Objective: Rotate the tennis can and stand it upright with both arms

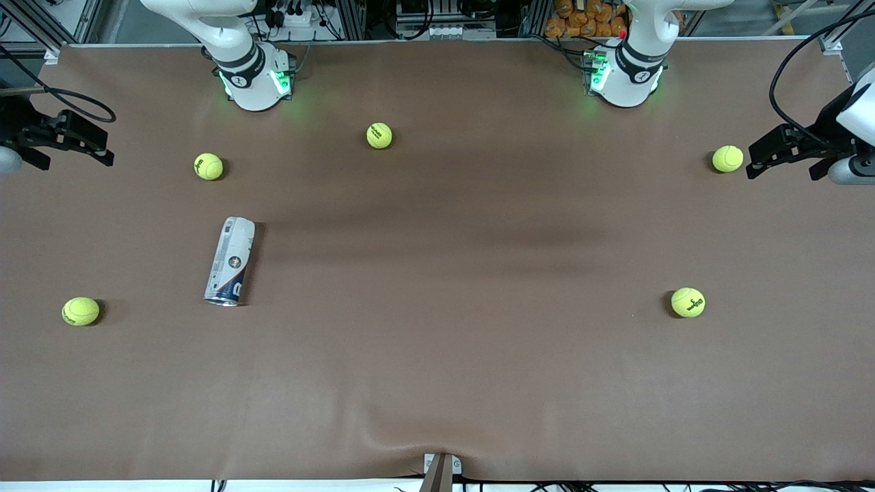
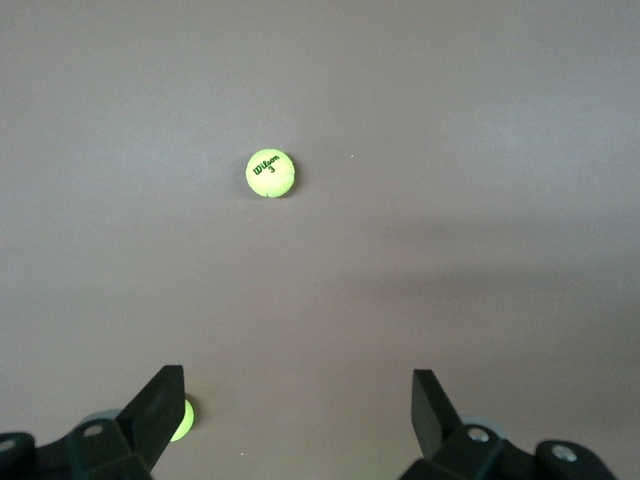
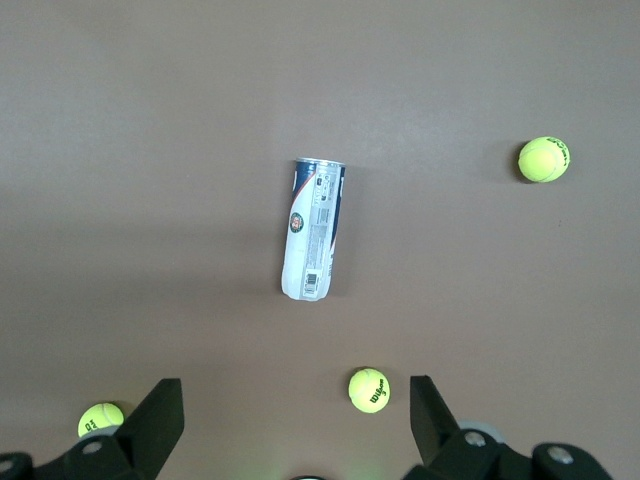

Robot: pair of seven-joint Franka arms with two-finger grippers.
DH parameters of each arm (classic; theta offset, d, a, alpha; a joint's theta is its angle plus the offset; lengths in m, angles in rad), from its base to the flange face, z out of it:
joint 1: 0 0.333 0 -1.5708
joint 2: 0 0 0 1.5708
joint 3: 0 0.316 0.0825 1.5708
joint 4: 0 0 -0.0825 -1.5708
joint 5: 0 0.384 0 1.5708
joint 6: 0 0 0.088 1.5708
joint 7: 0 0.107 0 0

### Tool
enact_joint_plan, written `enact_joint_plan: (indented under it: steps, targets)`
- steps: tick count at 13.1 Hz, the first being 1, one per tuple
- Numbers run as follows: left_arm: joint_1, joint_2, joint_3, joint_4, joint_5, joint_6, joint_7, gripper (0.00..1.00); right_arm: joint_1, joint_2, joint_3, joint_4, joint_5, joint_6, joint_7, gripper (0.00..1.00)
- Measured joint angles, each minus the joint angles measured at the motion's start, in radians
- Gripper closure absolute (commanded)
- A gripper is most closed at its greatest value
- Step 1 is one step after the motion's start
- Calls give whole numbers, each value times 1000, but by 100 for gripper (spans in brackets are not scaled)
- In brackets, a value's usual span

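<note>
Brown table point(image 1: 451, 328), bare mat. Both arms wait, raised at the table's ends. Left gripper point(image 1: 786, 154) over its own end, fingers point(image 2: 160, 400) spread, empty. Right gripper point(image 1: 68, 140) over the other end, fingers point(image 3: 160, 405) spread, empty. Tennis can point(image 1: 230, 262) lies on its side toward the right arm's end, metal rim nearest the front camera. Five tennis balls point(image 1: 379, 135) scattered well apart.

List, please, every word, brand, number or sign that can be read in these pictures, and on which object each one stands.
"Wilson" over "3": on the tennis ball in the left wrist view.
"Wilson": on the tennis ball between the fingers in the right wrist view.
Dark brand print on the other tennis balls: too small to read.
Label of the lying tennis can: a round emblem, a barcode and fine print, all too small to read.
No other readable text.
</note>
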Motion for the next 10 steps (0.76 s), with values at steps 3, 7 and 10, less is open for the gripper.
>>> enact_joint_plan:
  steps: [3, 7, 10]
  targets:
    - [0, 0, 0, 0, 0, 0, 0, 0, 0, -3, 0, -11, 0, 25, 0, 0]
    - [0, 1, 0, -2, 0, -1, 0, 0, 0, -3, 0, -19, 0, 31, 0, 0]
    - [5, 8, 1, -2, 0, -1, 0, 0, 0, -4, 0, -20, 0, 31, 0, 0]
